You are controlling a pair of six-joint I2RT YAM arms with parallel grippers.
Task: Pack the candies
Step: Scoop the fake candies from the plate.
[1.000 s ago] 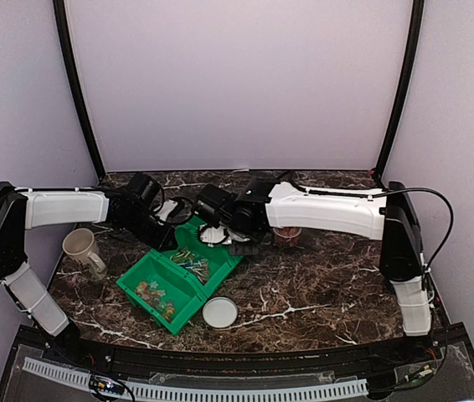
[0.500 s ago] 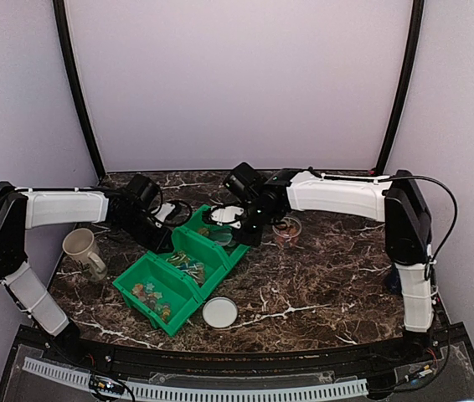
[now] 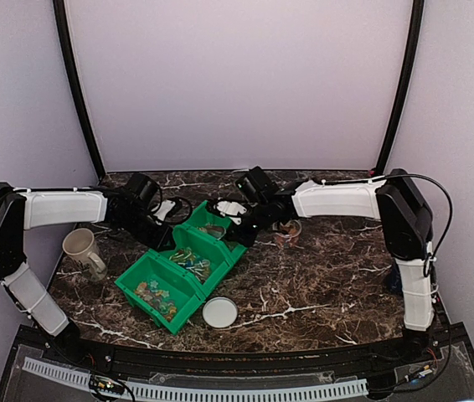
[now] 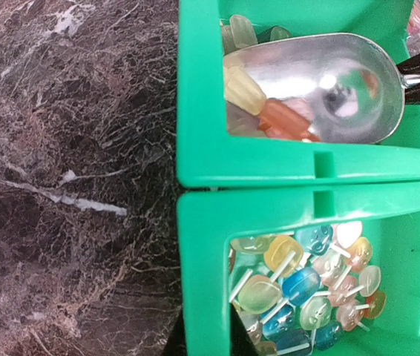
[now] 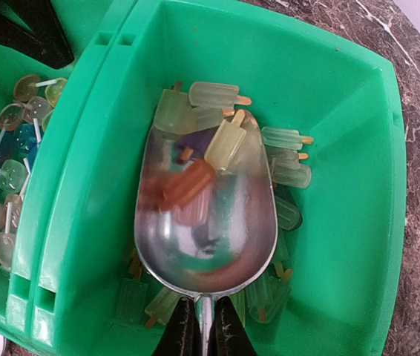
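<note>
Steel scoop [image 5: 206, 215], handle pinched in right gripper [image 5: 204, 330] jaws, amid candies [image 5: 214, 94] in green bin [image 5: 343, 222]; left gripper [image 3: 166, 239] jaws pinch bin wall.

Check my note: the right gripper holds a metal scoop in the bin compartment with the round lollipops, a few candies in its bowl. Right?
Not quite. The right gripper holds the metal scoop in the green bin compartment of ice-pop-shaped candies, not the round lollipops, which fill the next compartment. A few candies do lie in its bowl. The right wrist view shows it.
</note>
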